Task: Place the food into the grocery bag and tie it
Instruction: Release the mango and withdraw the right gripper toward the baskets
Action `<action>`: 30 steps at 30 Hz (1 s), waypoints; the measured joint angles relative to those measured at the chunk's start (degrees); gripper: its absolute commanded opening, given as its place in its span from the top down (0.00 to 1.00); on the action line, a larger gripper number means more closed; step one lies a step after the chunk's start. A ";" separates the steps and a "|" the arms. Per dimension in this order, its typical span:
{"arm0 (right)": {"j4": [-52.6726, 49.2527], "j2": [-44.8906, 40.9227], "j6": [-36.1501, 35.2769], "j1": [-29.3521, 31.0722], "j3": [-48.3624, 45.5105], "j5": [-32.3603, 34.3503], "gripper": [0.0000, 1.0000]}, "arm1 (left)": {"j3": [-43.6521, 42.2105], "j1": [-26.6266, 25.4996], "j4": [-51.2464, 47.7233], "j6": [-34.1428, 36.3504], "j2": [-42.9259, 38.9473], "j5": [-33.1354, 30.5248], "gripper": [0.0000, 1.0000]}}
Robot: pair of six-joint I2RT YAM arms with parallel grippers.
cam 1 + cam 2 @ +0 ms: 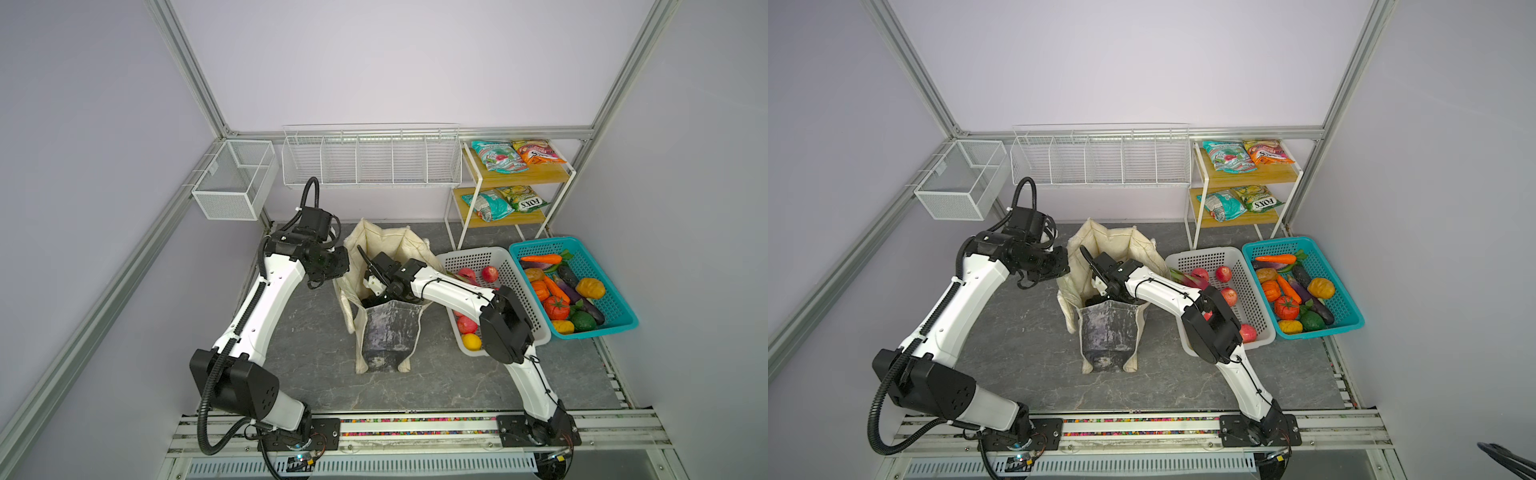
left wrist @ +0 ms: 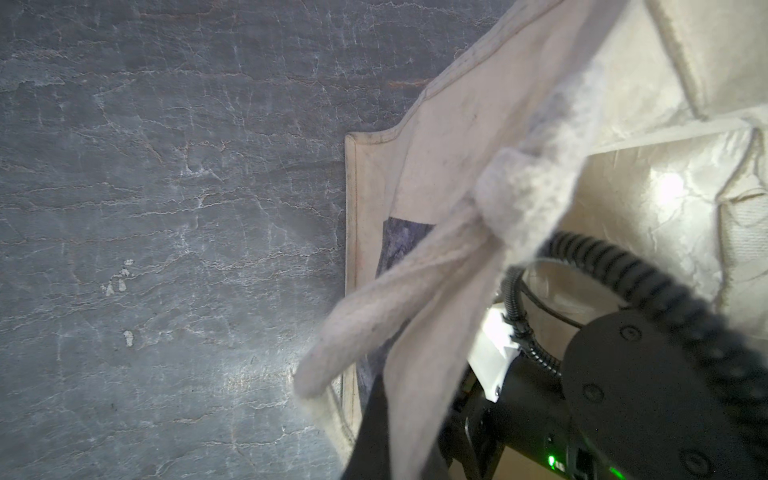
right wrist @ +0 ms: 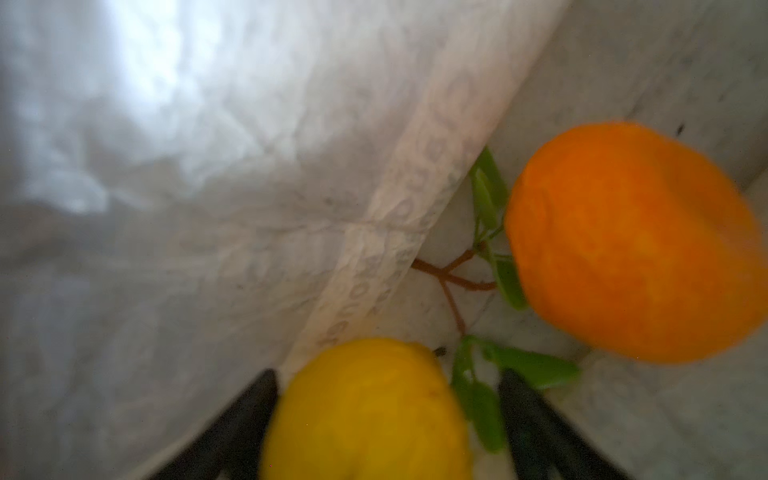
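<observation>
The cream grocery bag (image 1: 390, 245) (image 1: 1113, 245) stands open mid-table, its dark marbled panel (image 1: 388, 332) facing front. My right gripper (image 1: 370, 299) (image 1: 1096, 297) reaches down inside it. In the right wrist view the right gripper (image 3: 388, 374) is open, and a blurred yellow fruit (image 3: 365, 411) sits between the fingers, with a gap on one side. An orange (image 3: 631, 241) with green leaves lies on the bag's floor beside it. My left gripper (image 1: 332, 270) (image 2: 399, 449) is at the bag's left rim, shut on a cream strap handle (image 2: 415, 291).
A white perforated basket (image 1: 478, 257) right of the bag holds red apples (image 1: 490, 273) and a yellow fruit (image 1: 471, 341). A teal basket (image 1: 594, 331) of toy vegetables stands beyond it. Snack packets (image 1: 498, 156) lie on a two-tier shelf. Wire racks (image 1: 370, 158) hang on the back wall.
</observation>
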 measured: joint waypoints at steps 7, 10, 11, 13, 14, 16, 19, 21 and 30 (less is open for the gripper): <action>-2.16 -0.04 -3.30 -0.02 4.55 3.06 0.12 | 0.26 0.00 0.00 0.00 0.63 0.00 1.00; -3.82 -0.57 -4.76 -0.11 8.37 4.46 0.12 | 0.46 0.00 0.02 0.00 0.66 0.00 1.00; -4.33 -0.92 -5.11 -0.13 9.33 4.81 0.12 | 0.50 0.00 -0.02 0.00 0.66 0.00 1.00; -5.07 -2.62 -5.92 -0.26 11.28 6.08 0.12 | 0.55 0.00 -0.02 0.02 0.68 0.00 1.00; -5.20 -3.78 -6.32 -0.35 11.76 6.67 0.12 | 0.55 0.00 -0.02 0.02 0.68 0.00 1.00; -5.35 -7.17 -7.30 -0.57 12.17 8.50 0.12 | 0.55 0.00 -0.02 0.02 0.68 0.00 1.00; -5.35 -12.94 -8.72 -0.94 12.74 11.87 0.12 | 0.55 0.00 0.00 0.02 0.68 0.00 1.00; -5.22 -16.61 -9.44 -1.33 13.31 14.47 0.12 | 0.52 0.00 0.00 0.02 0.66 0.02 1.00; -2.34 -31.50 -4.98 -10.58 6.86 26.99 0.12 | 0.50 0.00 -0.04 0.07 0.66 0.02 1.00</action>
